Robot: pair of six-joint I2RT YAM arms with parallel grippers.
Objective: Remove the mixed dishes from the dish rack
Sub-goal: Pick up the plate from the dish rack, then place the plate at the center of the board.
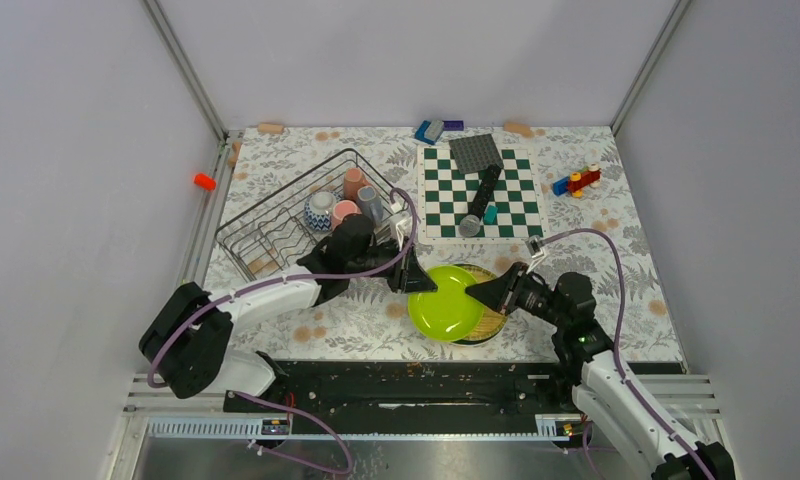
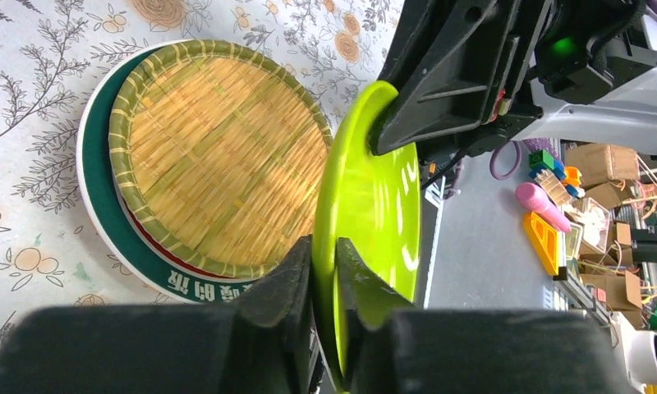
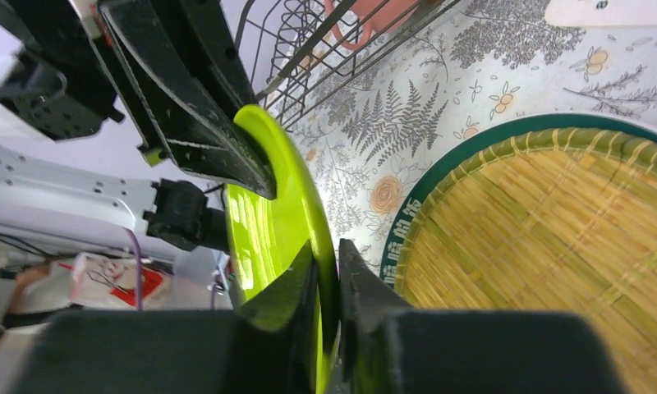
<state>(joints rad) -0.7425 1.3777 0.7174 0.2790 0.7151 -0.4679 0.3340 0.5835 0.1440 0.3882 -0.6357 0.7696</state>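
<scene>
The left end effector (image 2: 323, 250) is gripping one edge of the lime-green plate (image 1: 441, 310), its fingers closed on either face of the rim. The right end effector (image 3: 325, 250) is pinching the opposite edge in the same way. The plate is hanging between them, out of the dish rack (image 1: 276, 228) and off its near right corner. It is over a yellow woven plate (image 2: 227, 156) that is lying on a white green-rimmed plate (image 2: 99, 205) on the surface (image 1: 356, 325). It is not touching that stack.

The main risk is coming from the shared hold. With both arms clamping one rigid, glossy plate, any pull or twist by one arm is likely to drag the rim through the other's fingers or strain both wrists. If one side lets go before the other grip is secure, the plate may pivot on its thin rim and drop onto the stack. A retreating left arm could also knock the rack, where mugs (image 1: 354, 184) and a patterned bowl (image 1: 320, 210) are waiting.
</scene>
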